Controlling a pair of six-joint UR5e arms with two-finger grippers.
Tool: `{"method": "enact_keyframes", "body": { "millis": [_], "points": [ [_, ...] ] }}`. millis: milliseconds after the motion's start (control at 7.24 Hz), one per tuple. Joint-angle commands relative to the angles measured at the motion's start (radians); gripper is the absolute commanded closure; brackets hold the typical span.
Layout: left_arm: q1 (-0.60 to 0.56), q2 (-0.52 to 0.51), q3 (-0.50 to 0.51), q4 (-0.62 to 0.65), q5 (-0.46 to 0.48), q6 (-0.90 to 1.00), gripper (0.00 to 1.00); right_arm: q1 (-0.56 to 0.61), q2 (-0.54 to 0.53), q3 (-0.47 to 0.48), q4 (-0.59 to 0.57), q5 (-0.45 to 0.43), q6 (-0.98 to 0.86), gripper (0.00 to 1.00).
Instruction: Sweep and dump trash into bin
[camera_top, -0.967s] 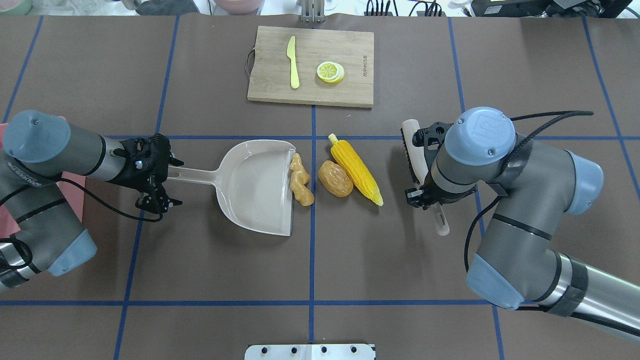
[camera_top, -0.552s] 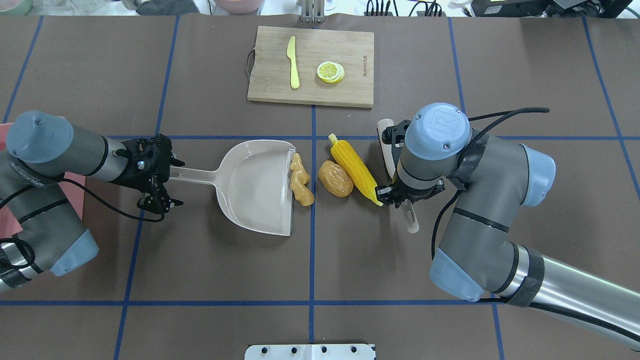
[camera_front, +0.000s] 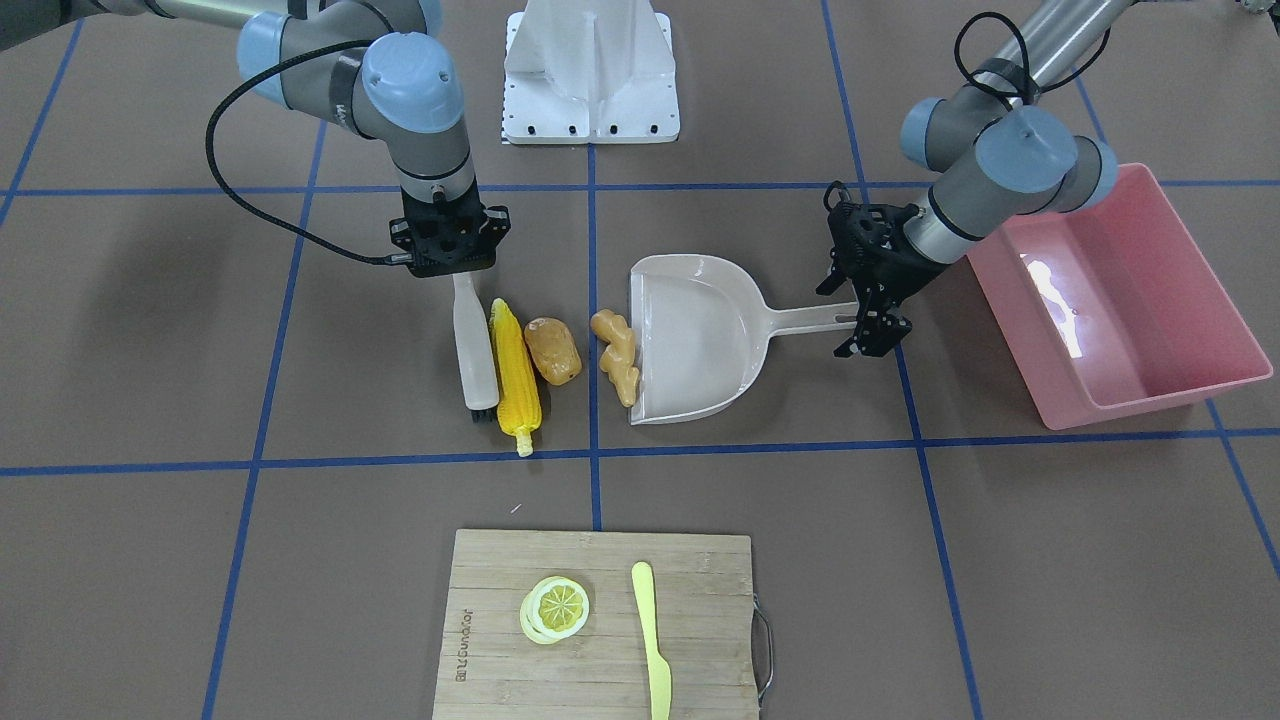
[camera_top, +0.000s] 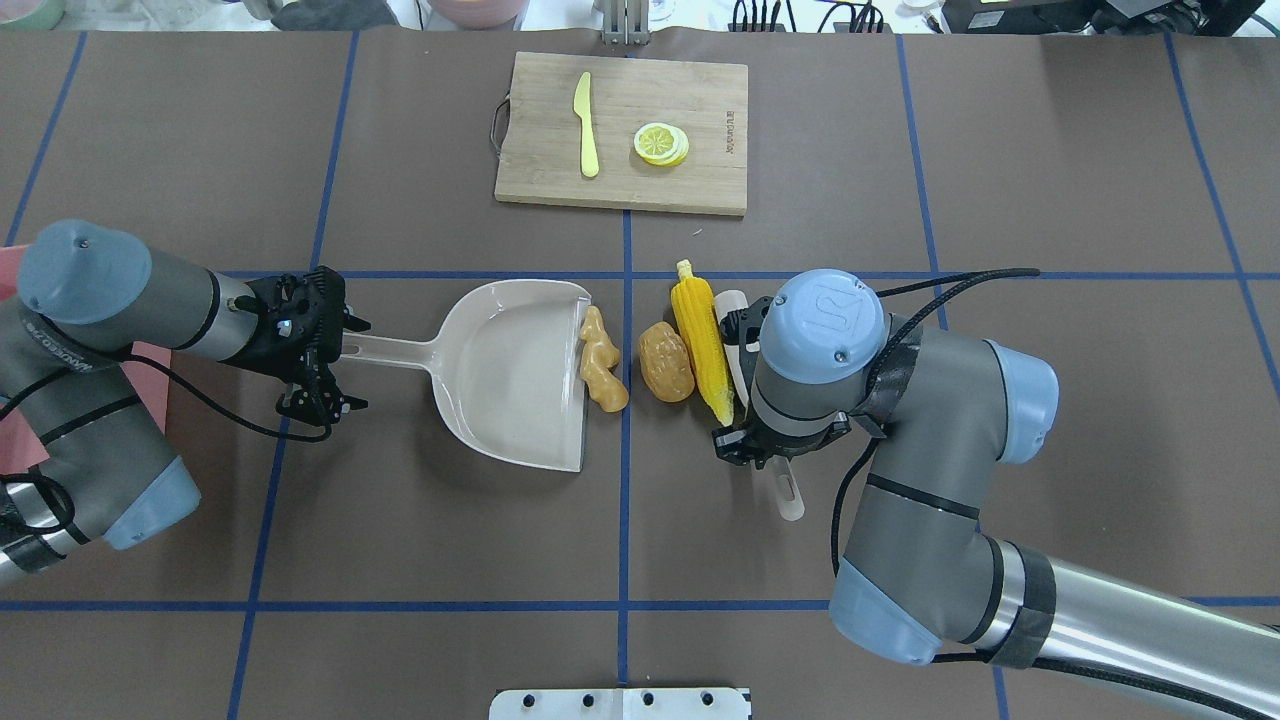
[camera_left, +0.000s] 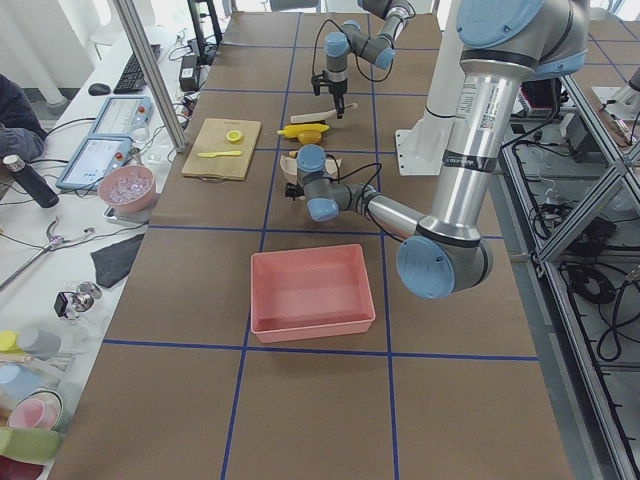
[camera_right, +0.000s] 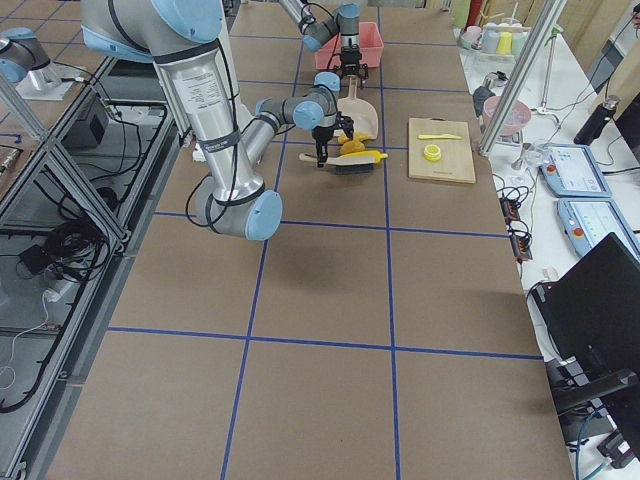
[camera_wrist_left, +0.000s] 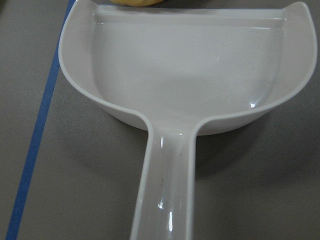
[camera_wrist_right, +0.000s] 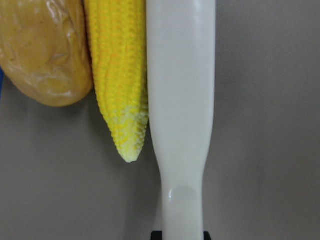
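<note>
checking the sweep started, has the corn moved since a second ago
Yes. Overhead, the corn has swung nearly parallel to the centre blue tape line, its pointed tip pushed toward it.

Corn (camera_top: 702, 335), potato (camera_top: 667, 362) and ginger (camera_top: 603, 362) fill the lane between my brush (camera_front: 476, 350) and the dustpan (camera_top: 500, 370) mouth. Open counter (camera_top: 450, 540) on my near side; cutting board (camera_top: 680, 90) sits well apart.

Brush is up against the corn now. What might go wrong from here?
The corn, pressed by the brush, extends past one mouth corner of the dustpan, so that end may catch or slip outside. The ginger lies along the lip; the potato pushed into it could jam or shove the dustpan, which isn't gripped by the left end effector.
</note>
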Motion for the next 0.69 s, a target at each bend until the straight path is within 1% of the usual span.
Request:
{"method": "enact_keyframes", "body": {
  "millis": [0,414,552],
  "points": [
    [0.001,0.000,0.001,0.000,-0.003,0.000,0.01,-0.014,0.014,0.001,0.010,0.001,0.031,1.00],
    [0.000,0.000,0.001,-0.001,0.000,0.000,0.01,-0.016,0.080,-0.045,0.051,-0.001,0.078,1.00],
    [0.000,0.000,0.001,-0.001,0.000,0.000,0.01,-0.023,0.097,-0.098,0.119,-0.004,0.118,1.00]
  ]
}}
